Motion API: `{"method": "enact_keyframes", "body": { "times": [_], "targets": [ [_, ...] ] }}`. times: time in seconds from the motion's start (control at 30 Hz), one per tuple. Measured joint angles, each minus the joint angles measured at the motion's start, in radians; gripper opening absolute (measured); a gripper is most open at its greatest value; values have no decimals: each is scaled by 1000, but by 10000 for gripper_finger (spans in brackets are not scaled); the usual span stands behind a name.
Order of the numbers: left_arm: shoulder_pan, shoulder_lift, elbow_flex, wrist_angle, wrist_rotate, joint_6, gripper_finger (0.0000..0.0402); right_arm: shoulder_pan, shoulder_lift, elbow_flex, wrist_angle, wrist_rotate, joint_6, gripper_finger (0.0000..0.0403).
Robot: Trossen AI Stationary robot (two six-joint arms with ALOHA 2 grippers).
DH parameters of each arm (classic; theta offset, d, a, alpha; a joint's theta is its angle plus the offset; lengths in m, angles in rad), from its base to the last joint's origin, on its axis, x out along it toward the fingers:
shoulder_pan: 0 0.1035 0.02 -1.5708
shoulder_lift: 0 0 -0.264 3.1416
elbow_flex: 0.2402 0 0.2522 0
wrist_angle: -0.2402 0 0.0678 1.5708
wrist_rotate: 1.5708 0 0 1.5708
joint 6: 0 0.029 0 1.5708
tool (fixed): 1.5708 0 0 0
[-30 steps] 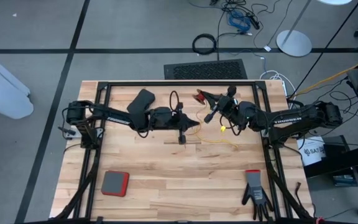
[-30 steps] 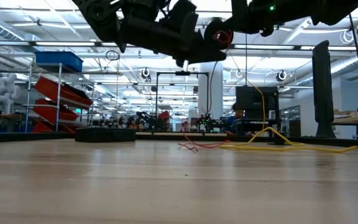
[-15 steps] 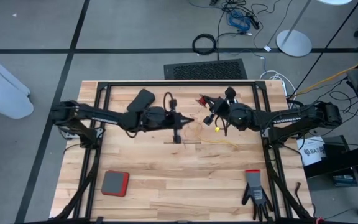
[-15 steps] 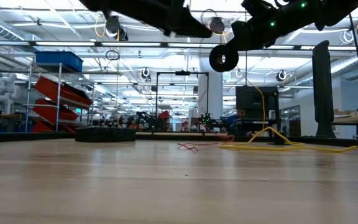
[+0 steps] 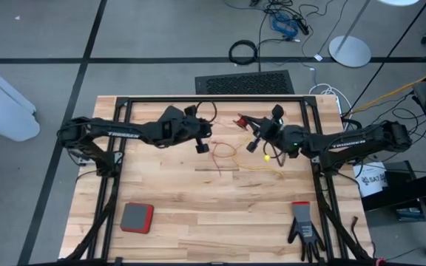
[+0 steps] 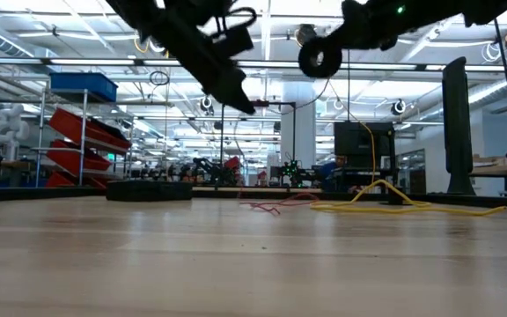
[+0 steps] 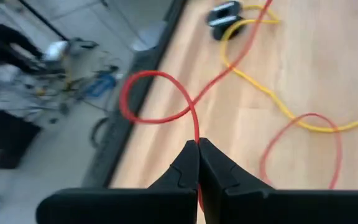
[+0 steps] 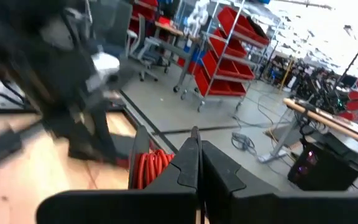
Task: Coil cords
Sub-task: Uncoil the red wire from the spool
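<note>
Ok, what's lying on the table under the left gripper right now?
Under the left gripper, shut on the red cord, loops of red cord cross the yellow cord on bare wood. A black reel lies farther off. Whatever sits directly beneath the fingers is hidden.

We are in a large robotics lab or industrial workshop. Beyond the wooden table [image 6: 253, 264] we see racks of red storage bins [image 8: 229, 59], a blue crate [image 6: 82, 85] on shelving, long rows of ceiling lights [image 6: 60, 40], workbenches [image 8: 328, 115] crowded with equipment, and loose cables [image 5: 283, 22] across the grey floor [image 5: 161, 29].
</note>
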Motion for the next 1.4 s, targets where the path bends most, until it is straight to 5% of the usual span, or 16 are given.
{"method": "enact_keyframes", "body": {
  "times": [0.37,0.7,0.93,1.13,1.4],
  "targets": [
    [1,117,-4,104,189,-42,37,42,-147,0,12,0,-30,0],
    [-35,74,2,179,224,-13,146,41,-183,0,9,1,-63,0],
    [-59,86,3,531,388,-47,172,41,-166,0,15,-7,-61,0],
    [-68,179,3,791,401,-114,173,41,-159,0,17,-32,-51,0],
    [-68,334,63,933,428,-210,173,41,-152,0,37,-33,-44,0]
  ]
}}
